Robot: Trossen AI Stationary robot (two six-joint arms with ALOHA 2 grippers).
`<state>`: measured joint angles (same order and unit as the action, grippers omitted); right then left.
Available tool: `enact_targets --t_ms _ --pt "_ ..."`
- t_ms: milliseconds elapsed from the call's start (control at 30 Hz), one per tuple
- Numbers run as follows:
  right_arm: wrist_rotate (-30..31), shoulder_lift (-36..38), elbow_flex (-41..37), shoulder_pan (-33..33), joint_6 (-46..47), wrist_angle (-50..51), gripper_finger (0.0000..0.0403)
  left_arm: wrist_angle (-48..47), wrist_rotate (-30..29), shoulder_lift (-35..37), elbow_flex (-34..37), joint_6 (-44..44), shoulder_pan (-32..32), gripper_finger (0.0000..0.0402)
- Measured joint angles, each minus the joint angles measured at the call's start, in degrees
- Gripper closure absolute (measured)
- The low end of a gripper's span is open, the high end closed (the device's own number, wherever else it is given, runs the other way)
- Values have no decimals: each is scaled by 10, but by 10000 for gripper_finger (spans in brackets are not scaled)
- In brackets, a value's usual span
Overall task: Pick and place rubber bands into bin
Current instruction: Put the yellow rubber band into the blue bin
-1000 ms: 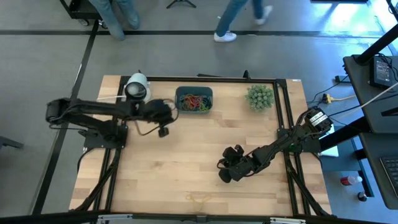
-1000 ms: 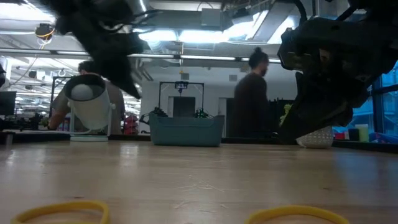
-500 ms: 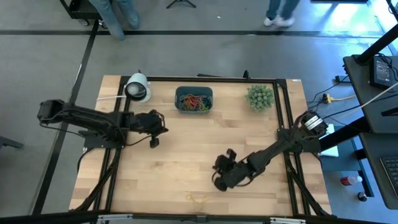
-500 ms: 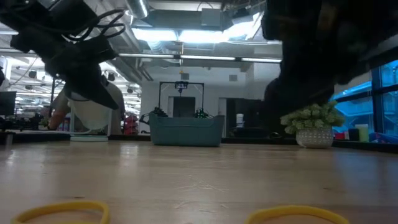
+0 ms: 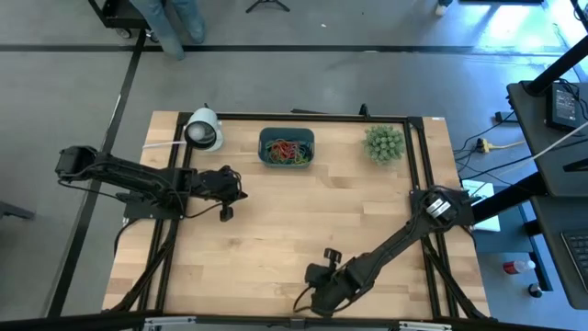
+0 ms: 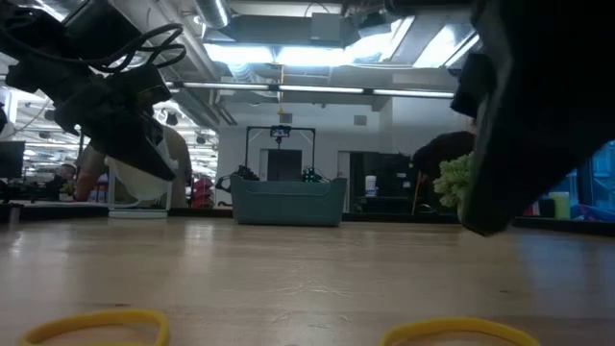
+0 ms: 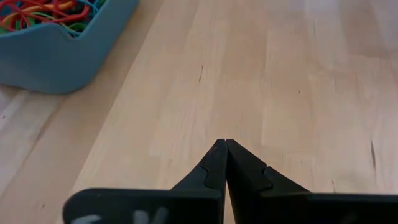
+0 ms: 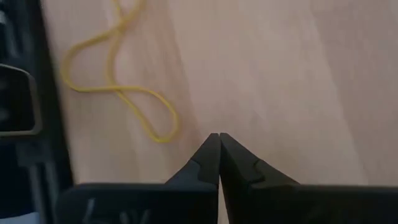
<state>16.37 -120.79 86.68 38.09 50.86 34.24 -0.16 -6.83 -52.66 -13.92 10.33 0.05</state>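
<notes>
Mostly done: rubber bands (image 5: 287, 149) fill the bin (image 5: 287, 162) at the bench's (image 5: 276, 230) far edge, one yellow band (image 8: 118, 87) left by the near edge, right gripper (image 5: 314, 299) beside it, fingers together, empty; left gripper (image 5: 226, 191) likewise closed, empty, near the bin.

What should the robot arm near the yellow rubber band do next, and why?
Probably open its fingers first. The right gripper is shut and empty, hanging close to the yellow rubber band, which lies loose on the table near its front edge. Shut fingers cannot pinch the band, so they need to open, then go down over it.
</notes>
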Motion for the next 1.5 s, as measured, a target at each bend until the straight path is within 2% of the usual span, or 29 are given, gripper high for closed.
enact_targets --t_ms 267,833,1200,1367,1500 --pt "0 -48 27 12 -2 -1 356 2 1 0 0 20 0 400" --pt "-2 -52 34 13 -1 -13 274 4 1 0 0 26 0 397" --pt "0 -53 51 12 -2 -24 268 4 0 0 0 26 0 397" --pt "-6 -72 45 13 -18 -56 268 4 0 0 0 26 0 400" --pt "-20 -85 48 12 -18 -43 273 4 0 0 0 26 0 397"
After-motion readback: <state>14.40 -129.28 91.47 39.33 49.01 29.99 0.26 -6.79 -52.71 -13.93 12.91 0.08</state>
